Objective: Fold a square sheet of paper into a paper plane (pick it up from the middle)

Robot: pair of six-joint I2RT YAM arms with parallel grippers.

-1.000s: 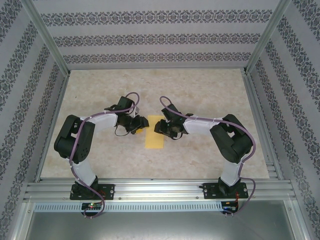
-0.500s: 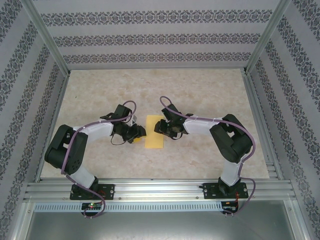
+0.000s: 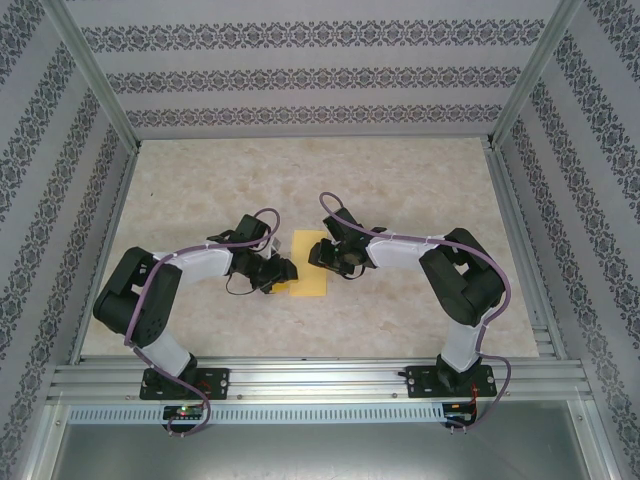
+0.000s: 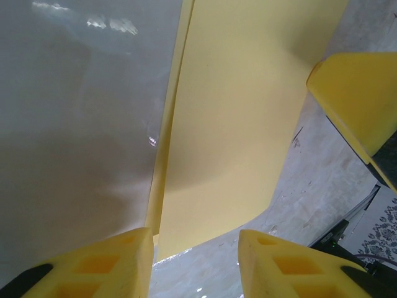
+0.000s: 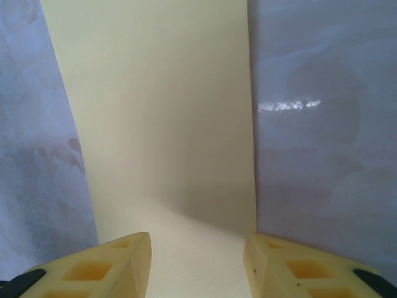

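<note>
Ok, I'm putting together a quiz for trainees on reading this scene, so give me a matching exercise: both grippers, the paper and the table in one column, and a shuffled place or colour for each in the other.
Things:
1. left gripper
2. right gripper
3. sheet of paper
4. table

Descriptions, from the top view:
A. pale beige, marbled
B. yellow, lying flat between the two arms
C. open, at the paper's left edge, nearer the arm bases
D. open, over the paper's right side, farther from the bases

Pairs: 1-C, 2-D, 3-B, 4-A
</note>
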